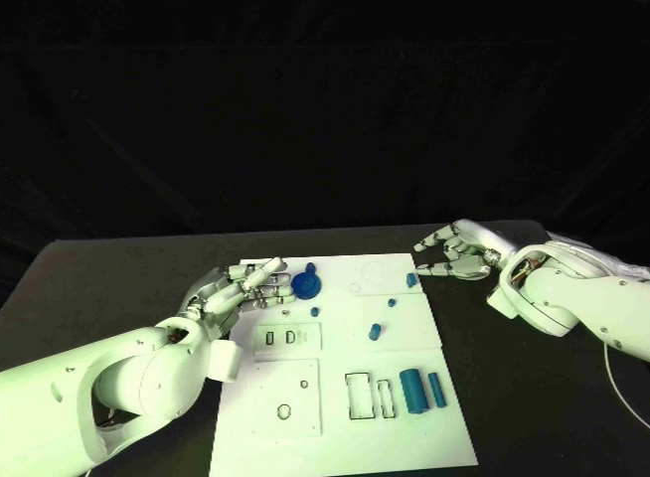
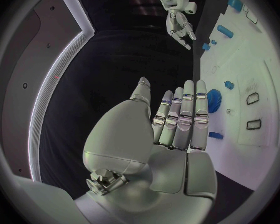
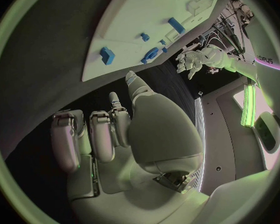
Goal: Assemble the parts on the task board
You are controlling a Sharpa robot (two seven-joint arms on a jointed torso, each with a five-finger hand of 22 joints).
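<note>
Black table (image 1: 110,268) — white task board (image 1: 347,417) on it

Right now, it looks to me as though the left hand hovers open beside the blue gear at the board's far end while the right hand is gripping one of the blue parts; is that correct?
Not quite: the right hand holds nothing. In the head view it hangs over the black table just off the task board's far right corner, fingers curled on no part. The rest stands: the left hand is open beside the blue gear.

"eu5" on the left arm (image 3: 264,59)
</note>
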